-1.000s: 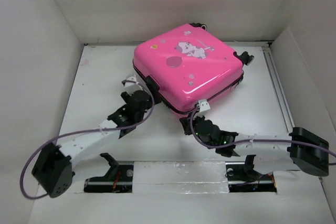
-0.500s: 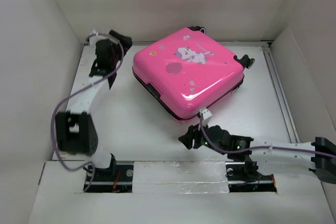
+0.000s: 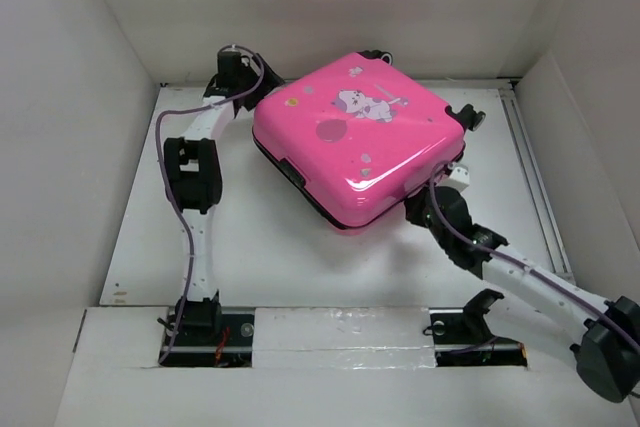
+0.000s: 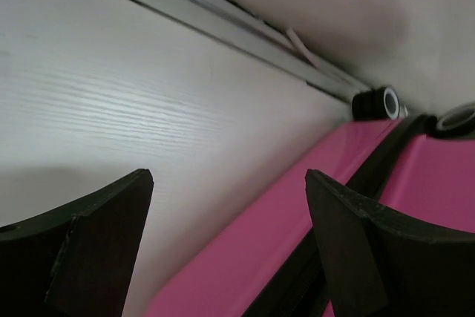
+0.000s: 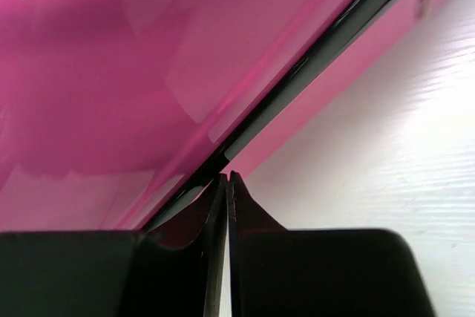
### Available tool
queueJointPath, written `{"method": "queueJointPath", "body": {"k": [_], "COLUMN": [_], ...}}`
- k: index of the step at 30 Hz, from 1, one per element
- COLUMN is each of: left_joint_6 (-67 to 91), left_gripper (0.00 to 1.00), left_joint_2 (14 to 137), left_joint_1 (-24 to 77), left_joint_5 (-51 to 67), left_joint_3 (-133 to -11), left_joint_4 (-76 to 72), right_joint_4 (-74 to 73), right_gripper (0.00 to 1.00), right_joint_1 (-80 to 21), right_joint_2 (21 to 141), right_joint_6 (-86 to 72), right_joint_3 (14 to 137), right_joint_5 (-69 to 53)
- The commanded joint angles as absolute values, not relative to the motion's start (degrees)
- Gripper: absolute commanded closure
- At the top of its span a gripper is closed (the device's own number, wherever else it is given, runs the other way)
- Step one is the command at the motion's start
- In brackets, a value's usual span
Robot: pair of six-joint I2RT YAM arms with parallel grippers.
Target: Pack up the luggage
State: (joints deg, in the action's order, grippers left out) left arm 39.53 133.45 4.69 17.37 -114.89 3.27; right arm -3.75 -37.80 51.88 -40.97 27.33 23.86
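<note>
The luggage [image 3: 360, 132] is a bright-pink hard-shell suitcase with a cartoon print, lying flat and closed at the back of the table. My left gripper [image 3: 250, 92] is at its back-left corner. In the left wrist view that gripper [image 4: 228, 177] stands open, with the pink shell edge [image 4: 245, 257] and its black seam between the fingers. My right gripper [image 3: 415, 213] is at the near-right side of the case. In the right wrist view it [image 5: 228, 176] is shut, with its tips against the black seam [image 5: 297, 79] and nothing visible between them.
White walls enclose the table on three sides. A metal rail [image 4: 223, 35] runs along the back edge, and another rail [image 3: 530, 167] runs down the right side. Black suitcase wheels [image 3: 465, 115] stick out at the back right. The arm bases sit along the near edge.
My left arm has swung from the suitcase's front-left side up to its back-left corner. My right gripper has moved from the near corner along the near-right side. The suitcase turned slightly.
</note>
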Motion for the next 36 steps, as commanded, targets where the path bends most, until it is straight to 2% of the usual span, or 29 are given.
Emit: {"method": "queueJointPath", "body": {"k": [1,4,8,11,12,16,22,24,29,31,34,36], "left_joint_6": [35.68,35.07,35.59,38.31,40.93,43.85,44.47,43.86,46.4,47.28,47.29,47.29], "left_gripper": [0.2,0.2,0.22,0.23,0.23,0.23,0.23,0.23,0.23,0.23,0.22,0.18], "left_joint_2": [133.32,133.33,128.95,120.17,117.71,105.93,92.47,88.1,78.06,72.37,65.76,59.17], "left_joint_1": [7.73,9.14,11.6,12.39,12.91,13.44,15.03,15.91,19.16,19.16,19.16,19.16], "left_joint_5": [24.42,26.54,25.67,23.56,23.03,18.29,12.66,11.52,8.27,5.3,-1.9,-4.99], "left_joint_3": [-120.23,-119.02,-109.9,-93.04,-83.24,-63.27,-42.49,-39.04,-30.25,-27.34,-27.33,-27.33], "left_joint_4": [4.4,2.47,-4.09,-11.84,-18.13,-28.2,-33.05,-33.05,-33.05,-32.18,-25.59,-22.6], "right_joint_4": [-0.35,5.43,9.66,12.55,13.35,13.36,13.36,12.05,9.15,6.42,4.58,4.57], "right_gripper": [0.89,0.85,0.85,0.87,0.87,0.87,0.87,0.87,0.71,0.68,0.64,0.61], "right_joint_1": [-32.18,-26.65,-20.57,-19.86,-19.86,-21.18,-21.1,-19.17,-15.74,-14.69,-11.17,-7.75], "right_joint_2": [54.13,57.64,66.69,73.46,76.61,83.65,89.54,91.4,96.32,96.86,91.34,86.6], "right_joint_6": [-40.34,-37.89,-33.67,-30.42,-30.41,-26.47,-24.52,-23.99,-23.99,-23.47,-23.55,-24.87], "right_joint_3": [31.99,32.69,38.83,43.75,45.16,52.98,60.46,62.83,71.79,73.65,71.29,64.97], "right_joint_5": [21.71,18.74,8.37,2.56,1.16,-5.88,-10.54,-13.78,-18.36,-19.85,-19.86,-18.99]}}
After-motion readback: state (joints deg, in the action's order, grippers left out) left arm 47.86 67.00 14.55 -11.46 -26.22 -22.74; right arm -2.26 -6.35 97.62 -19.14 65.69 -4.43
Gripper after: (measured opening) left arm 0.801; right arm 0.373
